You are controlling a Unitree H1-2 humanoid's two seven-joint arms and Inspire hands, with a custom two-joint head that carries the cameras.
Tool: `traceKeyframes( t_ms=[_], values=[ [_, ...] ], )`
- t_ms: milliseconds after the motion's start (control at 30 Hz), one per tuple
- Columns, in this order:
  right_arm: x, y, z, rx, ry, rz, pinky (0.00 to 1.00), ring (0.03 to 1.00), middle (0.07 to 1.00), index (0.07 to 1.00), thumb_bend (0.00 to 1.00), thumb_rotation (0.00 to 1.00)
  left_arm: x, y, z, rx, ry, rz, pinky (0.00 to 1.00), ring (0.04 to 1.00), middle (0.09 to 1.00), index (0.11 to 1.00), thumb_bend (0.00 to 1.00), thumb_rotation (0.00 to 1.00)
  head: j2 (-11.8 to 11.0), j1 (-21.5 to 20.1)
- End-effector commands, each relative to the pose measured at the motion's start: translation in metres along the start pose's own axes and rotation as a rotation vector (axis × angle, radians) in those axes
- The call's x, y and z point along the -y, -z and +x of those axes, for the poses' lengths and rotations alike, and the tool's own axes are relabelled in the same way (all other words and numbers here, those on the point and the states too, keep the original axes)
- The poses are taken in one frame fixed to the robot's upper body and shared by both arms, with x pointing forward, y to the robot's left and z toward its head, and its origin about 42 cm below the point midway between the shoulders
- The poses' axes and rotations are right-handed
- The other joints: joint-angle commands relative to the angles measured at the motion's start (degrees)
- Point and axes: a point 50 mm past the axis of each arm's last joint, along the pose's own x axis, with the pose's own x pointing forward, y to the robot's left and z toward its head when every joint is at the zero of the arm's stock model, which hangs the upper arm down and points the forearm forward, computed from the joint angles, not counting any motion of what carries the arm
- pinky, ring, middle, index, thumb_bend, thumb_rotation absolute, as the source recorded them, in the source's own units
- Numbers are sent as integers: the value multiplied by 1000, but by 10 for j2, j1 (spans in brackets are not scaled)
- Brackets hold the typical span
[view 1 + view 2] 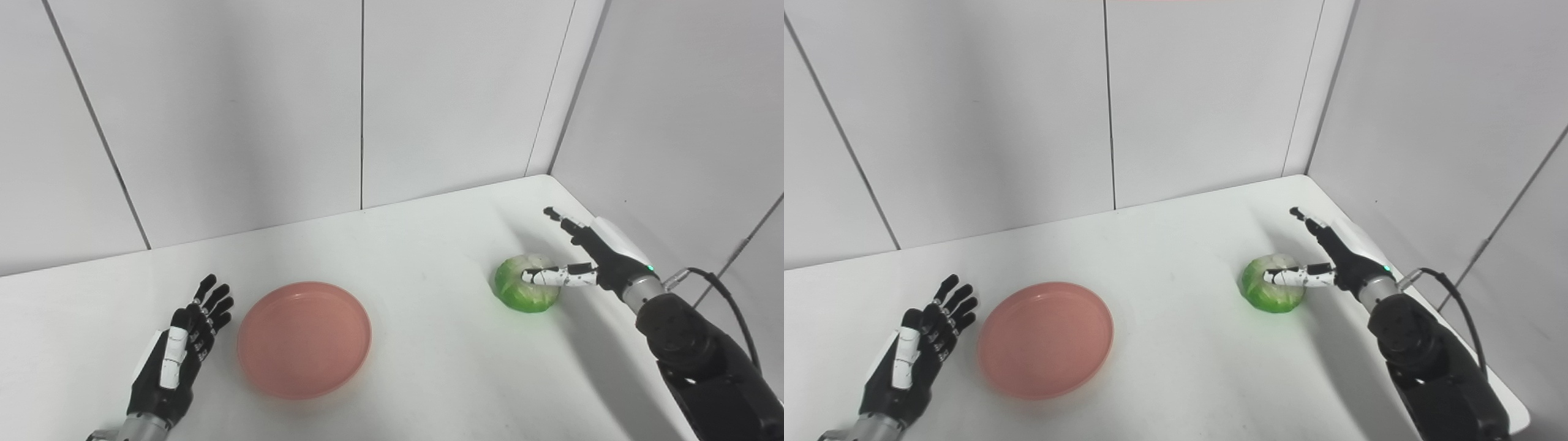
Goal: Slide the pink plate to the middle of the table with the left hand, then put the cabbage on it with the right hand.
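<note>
Two things lie on the white bench (429,257): a round, shallow pink plastic plate (304,339), left of the middle, and a round green cabbage (527,283) well apart from it, toward the right wall. The left hand (180,349) is just beside the plate's left rim, its fingers (211,300) straight and spread, holding nothing. The right hand (591,260) is at the cabbage with its fingers wide apart: the thumb lies over the top of the cabbage, the others point beyond it. It has not closed on it, as far as I can see.

I judge the grasping of the cabbage is in hand, though the plate seems a little left of centre. The next move asks the right fingers to close around the cabbage firmly, because it is round and may roll away
</note>
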Motion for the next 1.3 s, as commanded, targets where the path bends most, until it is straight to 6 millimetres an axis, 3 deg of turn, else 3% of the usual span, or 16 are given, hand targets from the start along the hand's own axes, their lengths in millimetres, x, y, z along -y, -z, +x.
traceKeyframes(
  t_ms=[0, 300, 667, 867, 1167, 1267],
  values=[
    [21, -10, 8, 35, 41, -35, 861, 940, 954, 940, 1000, 512, -25, 31, -34, -150, -78, 4, 969, 951, 959, 960, 928, 987, 1, 1],
    [11, -3, 23, 10, 13, -42, 839, 926, 946, 934, 1000, 541, -23, 28, -36, -143, -71, 5, 985, 959, 966, 967, 927, 990, 5, 2],
    [1, -1, 30, -7, -29, -79, 857, 924, 931, 938, 1000, 554, -22, 29, -37, -147, -77, 13, 976, 955, 963, 963, 929, 988, 9, 5],
    [-6, 2, 32, 10, -26, -85, 819, 888, 906, 921, 1000, 564, -22, 28, -37, -148, -77, 3, 979, 956, 963, 962, 928, 982, 11, 6],
    [-9, -2, 35, 53, -50, -17, 828, 878, 887, 883, 1000, 384, -21, 24, -38, -151, -78, 21, 965, 950, 959, 960, 932, 989, 15, 8],
    [-9, -2, 37, 93, -35, -4, 748, 783, 795, 782, 994, 208, -21, 24, -38, -150, -78, 25, 967, 950, 958, 961, 928, 998, 15, 8]
  ],
)
